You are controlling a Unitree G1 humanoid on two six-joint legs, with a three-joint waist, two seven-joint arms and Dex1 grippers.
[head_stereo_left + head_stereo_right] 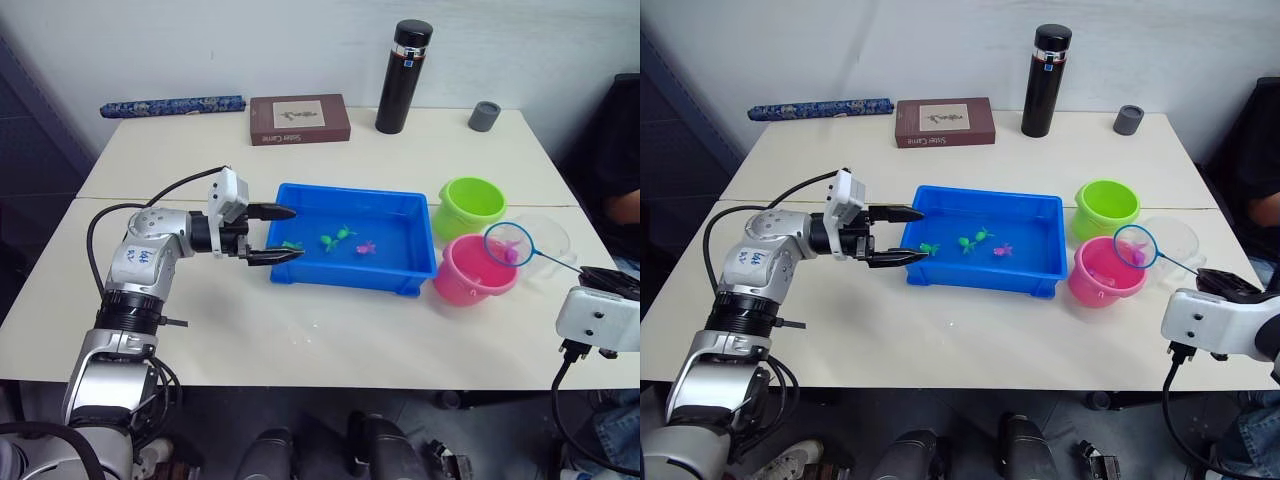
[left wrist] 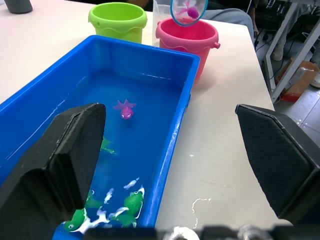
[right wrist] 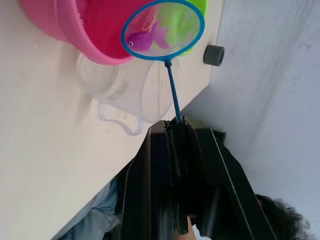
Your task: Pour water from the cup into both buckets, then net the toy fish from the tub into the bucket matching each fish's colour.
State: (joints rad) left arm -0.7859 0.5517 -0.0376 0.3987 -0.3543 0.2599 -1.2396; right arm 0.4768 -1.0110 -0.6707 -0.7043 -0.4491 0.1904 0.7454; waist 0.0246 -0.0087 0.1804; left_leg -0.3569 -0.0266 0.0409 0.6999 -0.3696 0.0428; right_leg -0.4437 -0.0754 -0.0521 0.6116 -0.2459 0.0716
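Observation:
The blue tub (image 1: pixel 350 284) sits mid-table with water, green fish (image 1: pixel 337 237) and one pink fish (image 1: pixel 365 247) in it. My left gripper (image 1: pixel 297 234) is open, its fingers high over the tub's left end, one finger over the water near a green fish (image 2: pixel 130 204). My right gripper (image 3: pixel 176 125) is shut on the net's handle. The net (image 3: pixel 162 30) hangs over the pink bucket (image 1: pixel 468 278) with a pink fish (image 3: pixel 142 40) in it. The green bucket (image 1: pixel 470 205) stands just behind the pink one. The clear cup (image 1: pixel 548 238) stands to their right.
At the table's back stand a black flask (image 1: pixel 403 77), a brown book (image 1: pixel 299 119), a small grey cup (image 1: pixel 485 114) and a blue patterned roll (image 1: pixel 172 105). A person (image 1: pixel 625 170) sits at the right edge.

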